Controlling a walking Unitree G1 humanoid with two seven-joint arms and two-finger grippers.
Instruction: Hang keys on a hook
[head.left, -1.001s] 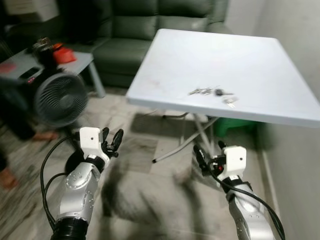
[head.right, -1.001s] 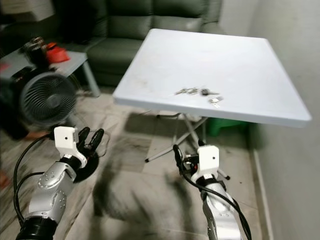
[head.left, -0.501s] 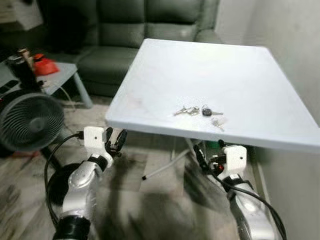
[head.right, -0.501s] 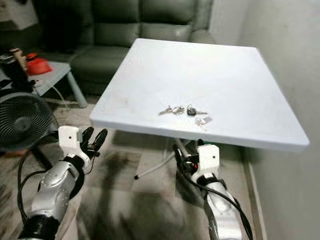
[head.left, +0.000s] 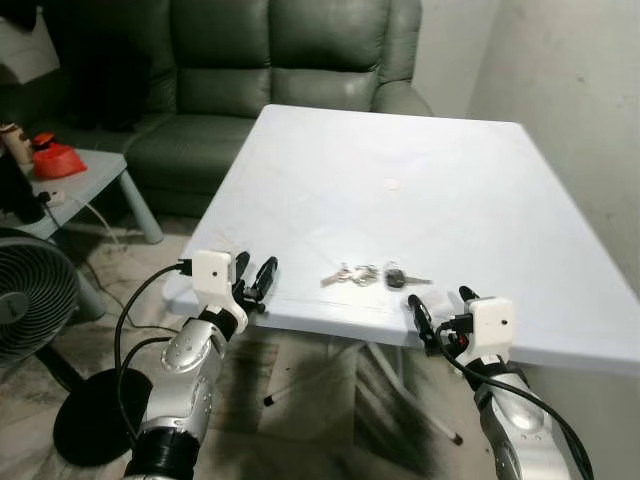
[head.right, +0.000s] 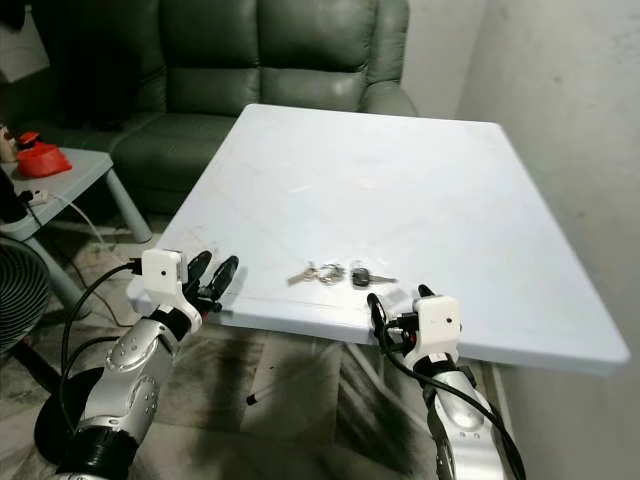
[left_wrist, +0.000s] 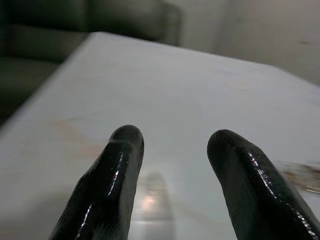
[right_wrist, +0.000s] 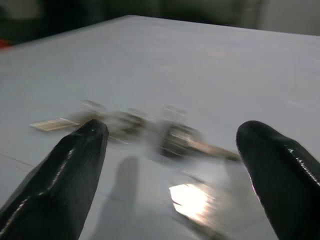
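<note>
At the far left a black floor fan (head.left: 25, 300) stands on the tiled floor, cut off by the frame edge. Behind it a small grey side table (head.left: 85, 180) carries a red object (head.left: 52, 158) too small to identify. A dark green sofa (head.left: 270, 70) fills the background. No brand, label or writing can be read anywhere.

The left gripper (head.left: 254, 279) hovers at the near left corner of a white table (head.left: 420, 170), its two black fingers spread apart. In the left wrist view those fingers (left_wrist: 112, 175) point across the bare tabletop.

Near the front edge of the table, about midway between the two grippers, lie the keys (head.left: 375, 276): a loose bunch of silver keys just apart from one with a black head. In the right wrist view the keys (right_wrist: 150, 127) are blurred, so single keys are hard to tell apart.

The right gripper (head.left: 440, 308) is raised at the front edge just right of the keys, fingers spread wide and holding nothing. A small pale item beside it is partly hidden. A plain wall (head.left: 560, 90) stands at the right
</note>
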